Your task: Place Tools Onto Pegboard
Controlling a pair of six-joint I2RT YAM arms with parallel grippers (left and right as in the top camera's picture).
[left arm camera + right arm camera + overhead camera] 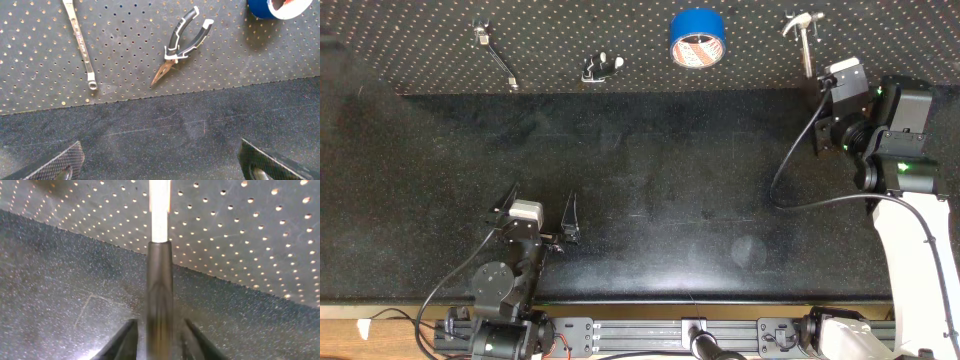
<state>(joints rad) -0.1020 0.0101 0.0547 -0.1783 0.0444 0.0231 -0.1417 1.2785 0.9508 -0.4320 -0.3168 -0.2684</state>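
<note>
R tool [159, 342] clamped on hammer [159, 280] handle, long axis running straight from tool onto pegboard [250, 235], at pegboard's right end; L tool [165, 162] apart, well off.

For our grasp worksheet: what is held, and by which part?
The right gripper holds the hammer by its dark handle; left gripper is open and empty.

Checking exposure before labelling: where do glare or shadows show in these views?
Right wrist view: the hammer shaft glares white above its dark grip, and the pegboard holes glow. Left wrist view: the tape casts a soft shadow on the pegboard. Top view: the light looks even.
</note>
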